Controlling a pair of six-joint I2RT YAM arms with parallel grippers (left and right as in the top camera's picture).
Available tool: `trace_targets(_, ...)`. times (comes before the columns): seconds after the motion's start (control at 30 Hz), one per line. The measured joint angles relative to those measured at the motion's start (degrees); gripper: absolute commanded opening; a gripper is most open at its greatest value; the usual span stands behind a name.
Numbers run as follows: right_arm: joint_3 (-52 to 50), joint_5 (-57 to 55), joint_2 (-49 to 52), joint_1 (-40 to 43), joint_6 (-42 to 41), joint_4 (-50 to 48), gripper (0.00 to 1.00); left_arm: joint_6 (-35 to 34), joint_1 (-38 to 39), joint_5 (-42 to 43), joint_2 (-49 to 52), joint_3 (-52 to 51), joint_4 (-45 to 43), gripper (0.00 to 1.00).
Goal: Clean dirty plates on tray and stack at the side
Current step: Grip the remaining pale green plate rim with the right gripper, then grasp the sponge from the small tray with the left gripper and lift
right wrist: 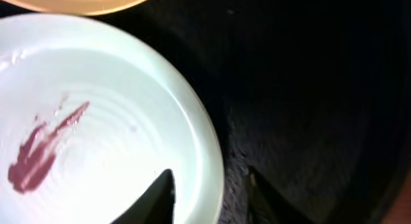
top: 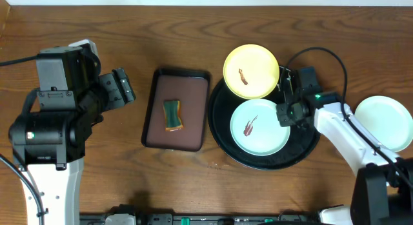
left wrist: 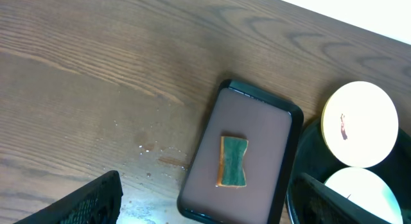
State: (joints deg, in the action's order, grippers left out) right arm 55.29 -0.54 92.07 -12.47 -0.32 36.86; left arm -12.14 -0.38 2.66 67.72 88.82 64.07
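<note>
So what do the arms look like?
Left arm and right arm match: white links, bulky black joint housings. Left gripper and right gripper are black. A thin black cable loops behind the right arm; a green light glows near its wrist.

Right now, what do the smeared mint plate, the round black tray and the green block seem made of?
The smeared mint plate is glossy and pale with faint concentric ridges; likely glazed ceramic or melamine. The round black tray is matte with a finely grained floor; probably plastic. The green block has a green face, an orange-brown edge and a pinched middle; it looks like a scouring sponge.
</note>
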Motion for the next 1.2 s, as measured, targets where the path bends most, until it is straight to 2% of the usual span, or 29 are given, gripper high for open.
trace_targets(0.1, 0.0, 1.1, 2.6, 0.0, -1.9, 0.2, 0.37, 0.0, 0.0, 0.0, 0.0, 0.0, 0.0, 0.85)
trace_targets(0.3, 0.0, 4.0, 7.0, 1.9, -11.3, 0.1, 0.20, 0.0, 0.0, 0.0, 0.0, 0.0, 0.0, 0.85)
trace_targets(0.53, 0.0, 9.8, 7.9, 6.8, -14.4, 1.4, 0.07, 0.0, 0.0, 0.0, 0.0, 0.0, 0.0, 0.85)
trace_targets(0.57, 0.0, 11.0, 7.9, 7.5, -14.5, 1.6, 0.01, 0.0, 0.0, 0.0, 0.0, 0.0, 0.0, 0.85)
trace_targets(0.77, 0.0, 14.1, 7.9, 9.1, -14.5, 1.9, 0.01, -0.5, 0.0, 2.3, 0.0, 0.0, 0.1, 0.84)
trace_targets(0.83, -0.1, 13.9, 7.9, 9.2, -14.5, 1.8, 0.01, -0.7, 0.0, 3.5, 0.3, -0.3, 0.4, 0.76)
trace_targets(0.9, -0.1, 13.4, 7.9, 9.2, -14.5, 1.6, 0.01, -1.2, 0.3, 4.7, 1.4, -1.9, 2.1, 0.75)
trace_targets(1.0, -0.1, 13.1, 7.9, 9.2, -13.7, 1.5, 0.01, -1.9, 1.5, 5.6, 4.9, -5.9, 2.2, 0.66)
trace_targets(1.13, -0.1, 13.0, 7.9, 9.2, -12.2, 1.5, 0.01, -2.7, 3.7, 6.3, 13.6, -13.6, -1.7, 0.66)
trace_targets(1.2, -0.2, 13.0, 7.9, 9.1, -11.8, 1.5, 0.01, -2.9, 5.3, 6.3, 17.9, -15.7, -4.7, 0.62)
